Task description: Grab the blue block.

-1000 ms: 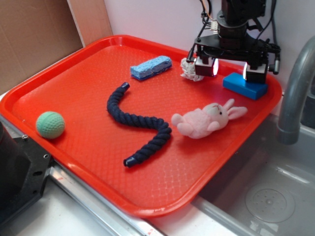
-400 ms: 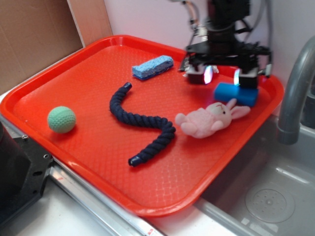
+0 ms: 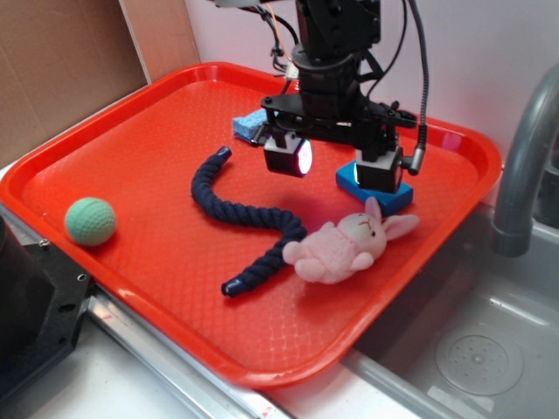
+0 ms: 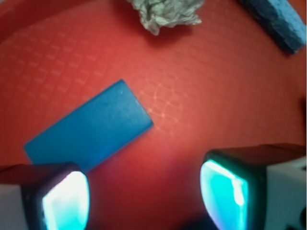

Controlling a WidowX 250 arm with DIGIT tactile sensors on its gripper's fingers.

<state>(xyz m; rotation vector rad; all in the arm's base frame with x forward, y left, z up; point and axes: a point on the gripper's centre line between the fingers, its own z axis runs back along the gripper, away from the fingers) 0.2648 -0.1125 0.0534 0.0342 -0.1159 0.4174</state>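
gripper (image 3: 336, 162): spread wide, holding nothing – up above the red tray (image 3: 131, 148) | blue block (image 4: 90, 126): flat on the tray, partly under one fingertip, not between the two | near it: pink bunny (image 3: 345, 249) just in front – crumpled grey wad (image 4: 165, 13) behind | pale blue sponge (image 4: 278, 21): far corner

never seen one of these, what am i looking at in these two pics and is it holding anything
This is a small robot arm working over a red tray. One picture looks on from outside; the other comes from a camera on the arm's wrist, looking down past its pincer. The two glowing pads are the pincer's fingertips. They stand apart with nothing between them, so nothing is held. The blue block it should grab lies flat on the tray, near one pad. Also on the tray: a paler blue sponge, a crumpled grey wad, a navy rope, a pink bunny and a green ball.
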